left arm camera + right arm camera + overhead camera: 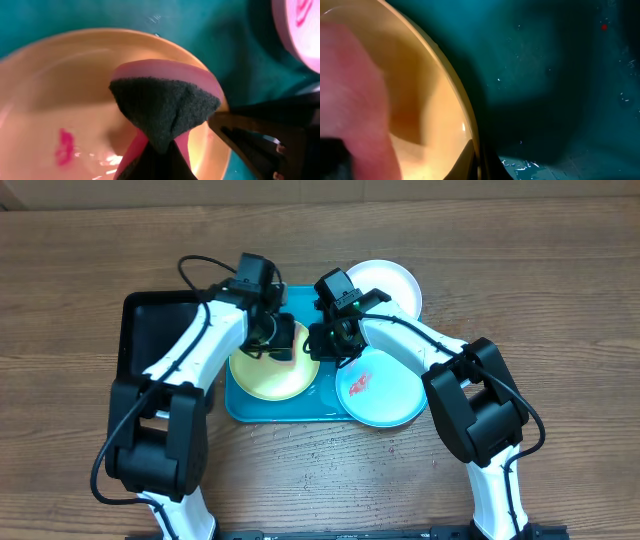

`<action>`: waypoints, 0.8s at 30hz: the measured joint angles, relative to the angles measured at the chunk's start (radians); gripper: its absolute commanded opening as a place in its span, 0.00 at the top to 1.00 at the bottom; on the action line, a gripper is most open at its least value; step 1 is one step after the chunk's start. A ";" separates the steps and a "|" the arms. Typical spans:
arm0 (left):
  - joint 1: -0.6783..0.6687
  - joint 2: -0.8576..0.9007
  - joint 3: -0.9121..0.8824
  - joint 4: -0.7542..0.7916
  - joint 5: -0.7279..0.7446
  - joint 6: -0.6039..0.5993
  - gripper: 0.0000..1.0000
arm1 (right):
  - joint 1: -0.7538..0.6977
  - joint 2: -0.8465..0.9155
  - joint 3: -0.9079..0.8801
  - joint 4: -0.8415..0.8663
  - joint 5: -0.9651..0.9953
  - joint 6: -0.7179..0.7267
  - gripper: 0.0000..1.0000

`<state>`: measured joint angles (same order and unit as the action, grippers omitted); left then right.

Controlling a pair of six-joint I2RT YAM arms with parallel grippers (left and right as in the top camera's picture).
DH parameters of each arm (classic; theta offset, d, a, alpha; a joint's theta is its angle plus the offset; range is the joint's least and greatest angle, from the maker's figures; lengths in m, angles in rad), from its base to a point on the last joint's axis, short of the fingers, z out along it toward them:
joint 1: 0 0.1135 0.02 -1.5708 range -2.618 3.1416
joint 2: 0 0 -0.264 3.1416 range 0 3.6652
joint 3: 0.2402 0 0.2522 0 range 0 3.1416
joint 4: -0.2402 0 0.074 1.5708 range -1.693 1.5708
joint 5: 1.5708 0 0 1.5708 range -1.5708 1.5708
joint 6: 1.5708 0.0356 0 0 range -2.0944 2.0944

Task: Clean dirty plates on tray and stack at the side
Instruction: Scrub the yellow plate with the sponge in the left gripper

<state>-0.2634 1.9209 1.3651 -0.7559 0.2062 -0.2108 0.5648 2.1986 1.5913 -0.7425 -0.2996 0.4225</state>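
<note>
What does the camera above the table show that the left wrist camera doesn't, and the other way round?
Only overhead: the whole left arm and right arm, a white plate at the far right, a smeared blue plate, a black tray, the wooden table. Only the left wrist: close up, the left gripper pinching a pink sponge with a dark scouring face, and a red smear on the yellow plate. Both: the yellow plate on the turquoise tray.

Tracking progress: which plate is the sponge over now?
The pale yellow plate, left on the tray, under the left gripper's sponge; the blue plate and white plate sit farther right.
</note>
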 measured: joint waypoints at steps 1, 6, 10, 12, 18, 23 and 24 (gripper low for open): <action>-0.008 0.000 -0.005 0.000 -0.006 0.000 0.96 | 0.000 0.000 0.000 0.000 0.000 0.000 0.96; -0.023 0.017 -0.041 -0.003 -0.098 0.000 0.96 | 0.000 0.000 0.000 0.000 0.000 -0.001 0.96; -0.003 0.027 -0.042 -0.003 -0.167 0.000 0.96 | 0.000 0.000 0.000 0.000 0.000 0.000 0.96; 0.013 0.027 -0.042 -0.003 -0.190 0.000 0.96 | 0.000 0.000 0.000 -0.002 0.000 -0.001 0.96; 0.078 0.027 -0.042 -0.012 -0.224 0.000 0.96 | 0.000 0.000 0.000 -0.002 0.000 0.000 0.96; 0.094 0.027 -0.021 -0.090 -0.226 0.000 0.96 | 0.000 0.000 0.000 -0.003 0.000 -0.001 0.96; 0.094 0.027 -0.006 -0.123 -0.222 0.000 0.96 | 0.000 0.000 0.000 -0.002 0.000 -0.002 0.96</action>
<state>-0.1692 1.9476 1.3586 -0.8791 -0.0158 -0.2108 0.5644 2.1986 1.5913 -0.7448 -0.2996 0.4210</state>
